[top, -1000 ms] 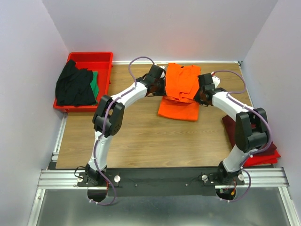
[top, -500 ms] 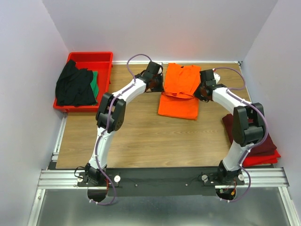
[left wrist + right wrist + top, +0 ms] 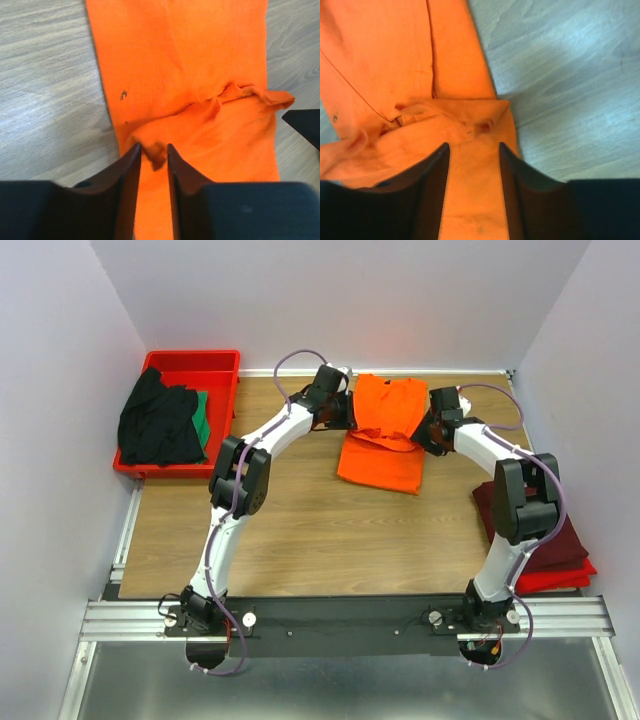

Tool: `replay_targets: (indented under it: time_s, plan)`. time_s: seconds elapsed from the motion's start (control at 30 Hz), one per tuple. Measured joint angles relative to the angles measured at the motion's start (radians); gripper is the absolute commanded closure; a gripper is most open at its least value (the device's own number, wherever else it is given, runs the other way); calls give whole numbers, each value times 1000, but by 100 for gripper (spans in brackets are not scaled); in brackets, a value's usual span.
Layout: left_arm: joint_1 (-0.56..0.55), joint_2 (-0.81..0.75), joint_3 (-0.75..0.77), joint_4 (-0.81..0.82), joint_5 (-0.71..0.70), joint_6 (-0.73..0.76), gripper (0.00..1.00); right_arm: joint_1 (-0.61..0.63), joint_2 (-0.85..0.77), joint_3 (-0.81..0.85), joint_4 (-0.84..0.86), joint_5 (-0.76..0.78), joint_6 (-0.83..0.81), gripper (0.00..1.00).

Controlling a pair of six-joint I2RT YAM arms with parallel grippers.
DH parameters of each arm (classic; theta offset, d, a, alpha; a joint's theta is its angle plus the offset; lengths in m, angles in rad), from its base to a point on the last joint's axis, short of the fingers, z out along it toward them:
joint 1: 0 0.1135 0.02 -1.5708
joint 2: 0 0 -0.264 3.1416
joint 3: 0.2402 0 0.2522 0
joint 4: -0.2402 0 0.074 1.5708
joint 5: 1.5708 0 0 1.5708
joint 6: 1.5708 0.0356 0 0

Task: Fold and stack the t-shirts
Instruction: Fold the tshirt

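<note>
The bright orange t-shirt (image 3: pixel 383 435) lies part-folded at the back middle of the table, its upper layer doubled over the lower part. My left gripper (image 3: pixel 348 412) sits at the shirt's left edge. In the left wrist view its jaws (image 3: pixel 154 147) stand apart, open, with a small pucker of orange cloth (image 3: pixel 185 75) between the tips. My right gripper (image 3: pixel 428 430) is at the shirt's right edge, open, its jaws (image 3: pixel 474 146) spread over flat orange cloth (image 3: pixel 380 60). A dark maroon t-shirt (image 3: pixel 545 535) lies folded at the right. Black (image 3: pixel 155 425) and green (image 3: pixel 203 415) t-shirts lie in a heap at the left.
The red tray (image 3: pixel 190 362) at the back left holds the black and green shirts. Another red tray (image 3: pixel 575 575) shows under the maroon shirt at the right edge. Bare wooden table (image 3: pixel 330 530) lies between the orange shirt and the arm bases.
Both grippers moved toward the back wall with the orange shirt's folded edge, then their jaws parted and let the cloth go.
</note>
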Motion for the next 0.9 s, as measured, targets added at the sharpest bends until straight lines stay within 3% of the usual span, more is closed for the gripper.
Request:
replay_targets:
  time_s: [0.07,0.17,0.37,0.6,0.9]
  plan:
    - [1,0,0,1,0,6,58,-3,1,6,4,-7,-3,32]
    - [8,-3,-8,13,0,6,58,-3,-1,16,8,-12,-13,32]
    - [29,-71,-100,29,-27,5,59,4,-53,4,19,-21,-34,42]
    - [29,-185,-216,52,-56,-21,87,88,-92,-39,31,-18,-46,48]
    - [-71,-291,-499,113,-79,-55,95,118,-79,-69,48,-19,-48,49]
